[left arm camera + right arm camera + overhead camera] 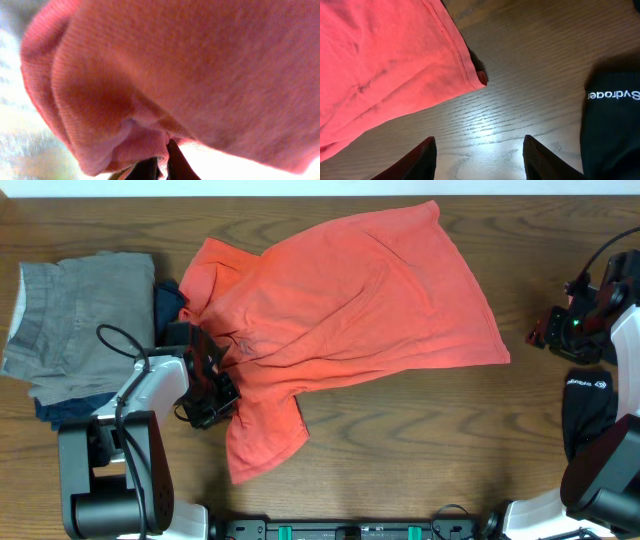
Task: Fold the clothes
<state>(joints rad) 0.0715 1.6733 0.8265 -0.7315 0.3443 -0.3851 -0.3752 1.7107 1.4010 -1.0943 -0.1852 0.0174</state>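
A coral-red T-shirt (350, 300) lies spread and crumpled across the middle of the table, one sleeve trailing toward the front (265, 445). My left gripper (222, 388) sits at its left edge, shut on a fold of the shirt. In the left wrist view the red cloth (200, 75) fills the frame, and the dark fingertips (172, 162) pinch it at the bottom. My right gripper (538, 333) hovers open over bare wood, right of the shirt's hem corner (477, 79). Nothing lies between its jaws (480, 155). A black garment (612, 120) with a white logo lies at its right.
A folded grey garment (85, 320) lies at the far left on top of a dark blue one (60, 412). More dark blue cloth (168, 302) shows beside the shirt's collar. Bare wood (420, 440) stretches between the shirt and the front edge.
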